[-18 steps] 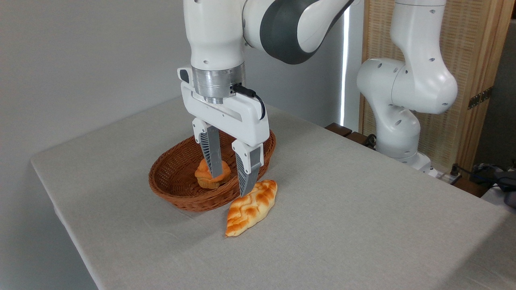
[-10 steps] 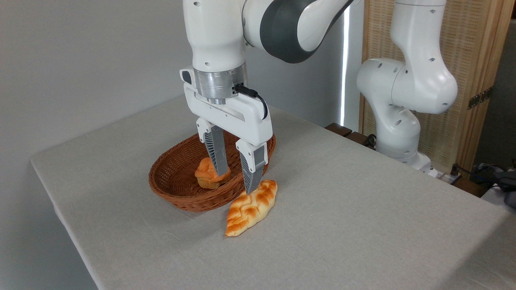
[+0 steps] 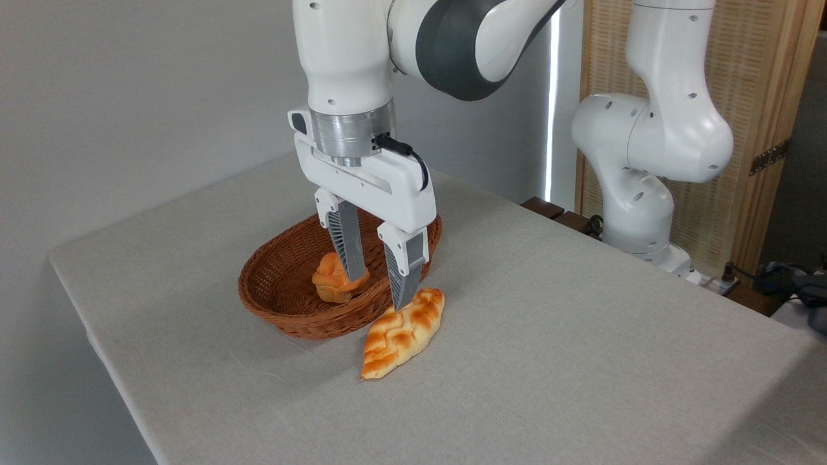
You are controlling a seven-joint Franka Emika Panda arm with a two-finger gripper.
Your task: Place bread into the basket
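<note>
Taking the basket (image 3: 284, 303) as the anchor and going left to right: left of it is just bare table (image 3: 161, 278) running out to the near-left edge, so no room issue there, but nothing to do there either. Inside the basket sits a small bun (image 3: 331, 284), toward the right half, which leaves the left half of the bowl open.

Above the basket's right side hangs the gripper (image 3: 380, 284), fingers pointing down, spread fairly wide and holding nothing. One finger is in front of the bun; the other tip sits over the upper end of the bread (image 3: 404, 331). Can't tell if it touches.

The bread lies flat on the table just beside the basket's right rim, outside it, angled with its far tip up near the rim. My guess is the wide opening is there to straddle the loaf across its narrow width.

Right of the bread there's lots of clear cloth. The tight spot is the rim: the lift has to clear that braided edge and dodge the bun.
</note>
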